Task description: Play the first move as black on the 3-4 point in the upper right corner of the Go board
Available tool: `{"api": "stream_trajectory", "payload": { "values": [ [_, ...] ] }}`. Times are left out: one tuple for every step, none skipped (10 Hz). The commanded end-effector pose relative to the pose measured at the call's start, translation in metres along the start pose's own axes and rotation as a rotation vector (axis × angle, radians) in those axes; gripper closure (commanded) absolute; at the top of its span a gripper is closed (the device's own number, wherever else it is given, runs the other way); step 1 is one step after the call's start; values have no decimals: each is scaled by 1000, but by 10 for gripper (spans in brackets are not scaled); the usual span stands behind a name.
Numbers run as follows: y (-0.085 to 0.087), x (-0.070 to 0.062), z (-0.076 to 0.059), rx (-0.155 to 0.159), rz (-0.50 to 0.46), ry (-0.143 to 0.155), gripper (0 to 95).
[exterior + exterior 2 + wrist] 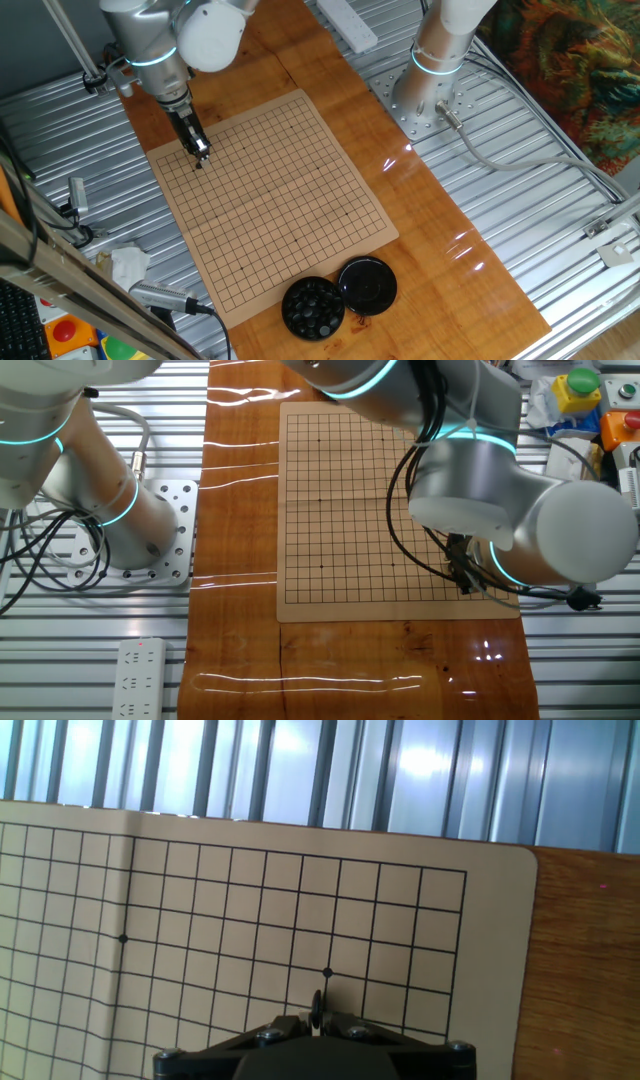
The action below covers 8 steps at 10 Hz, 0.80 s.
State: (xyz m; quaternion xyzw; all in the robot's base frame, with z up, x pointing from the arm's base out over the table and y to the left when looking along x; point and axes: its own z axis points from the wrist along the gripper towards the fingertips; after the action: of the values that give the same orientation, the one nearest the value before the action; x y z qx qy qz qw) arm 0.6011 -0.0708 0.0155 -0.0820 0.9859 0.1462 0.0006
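The Go board (280,200) lies on the wooden table and carries no stones. My gripper (200,158) hangs low over the board near one corner, and also shows in the other fixed view (465,582). It is shut on the black stone (317,1008), which shows edge-on between the fingertips in the hand view, just below a star point (327,972) near the board's corner. I cannot tell whether the stone touches the board. A round black bowl (313,307) full of black stones and its flat lid (367,284) sit past the board's near edge.
A second arm's base (430,90) stands on the metal plate beside the board. A white power strip (345,22) lies at the table's far end. Tools, crumpled paper and buttons (130,270) clutter the left side. Ribbed metal surface surrounds the wood.
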Motion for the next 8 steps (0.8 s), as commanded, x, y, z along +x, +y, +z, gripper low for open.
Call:
{"api": "stream_trajectory", "payload": {
  "values": [
    [0, 0, 0, 1, -7, 1, 950],
    [0, 0, 1, 1, -9, 1, 950],
    [0, 0, 1, -2, -12, 0, 950],
    [0, 0, 1, -1, -16, 0, 950],
    [0, 0, 2, -1, -17, 0, 950],
    [-1, 0, 2, -4, -23, -1, 950],
    [-1, 0, 2, -4, -23, -1, 950],
    [0, 0, 2, -4, -24, -2, 950]
  ]
}}
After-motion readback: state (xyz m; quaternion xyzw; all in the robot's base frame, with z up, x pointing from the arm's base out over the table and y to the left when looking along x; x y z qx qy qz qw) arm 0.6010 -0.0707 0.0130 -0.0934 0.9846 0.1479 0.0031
